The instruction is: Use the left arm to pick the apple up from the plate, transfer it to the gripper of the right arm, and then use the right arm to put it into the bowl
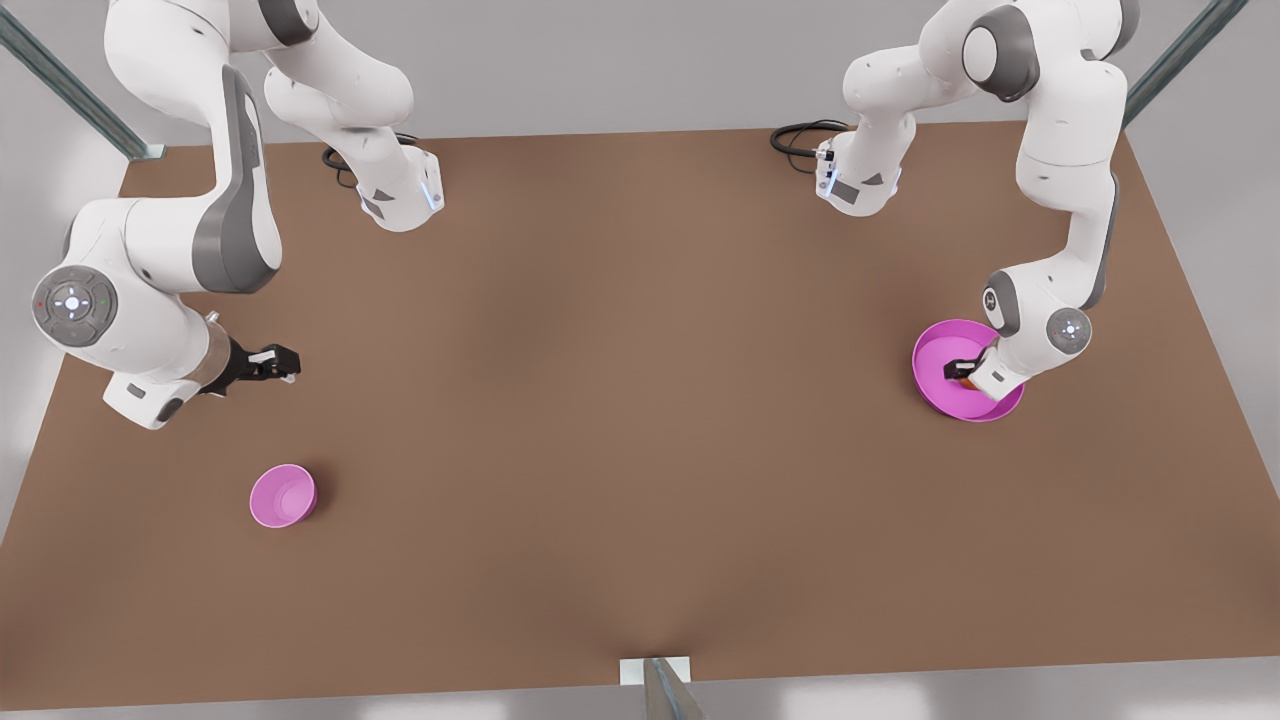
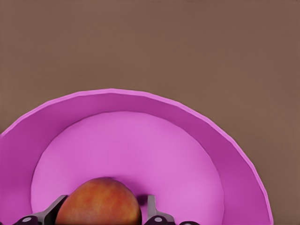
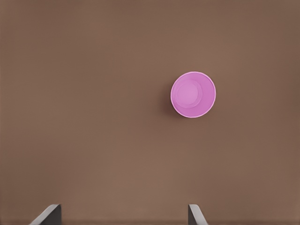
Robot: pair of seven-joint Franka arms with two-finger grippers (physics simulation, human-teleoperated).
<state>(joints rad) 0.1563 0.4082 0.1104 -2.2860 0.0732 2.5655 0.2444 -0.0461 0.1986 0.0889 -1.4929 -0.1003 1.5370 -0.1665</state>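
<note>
The red-orange apple (image 2: 101, 204) lies on the wide magenta plate (image 2: 140, 140) at the front view's right. My left gripper (image 2: 104, 208) is lowered into the plate (image 1: 940, 345), and its slim fingers (image 2: 151, 208) straddle the apple (image 1: 966, 383). A thin dark gap shows on one side, so it is open. My right gripper (image 1: 288, 362) hovers at the front view's left, open and empty, a little behind the small pink bowl (image 1: 283, 495). In the right wrist view the bowl (image 3: 193, 94) lies ahead of the wide-spread fingertips (image 3: 49, 214).
The brown table (image 1: 640, 400) spreads between the two arms. Black cables (image 1: 800, 135) lie by the arm bases at the back. A metal post (image 1: 660, 685) stands at the front edge.
</note>
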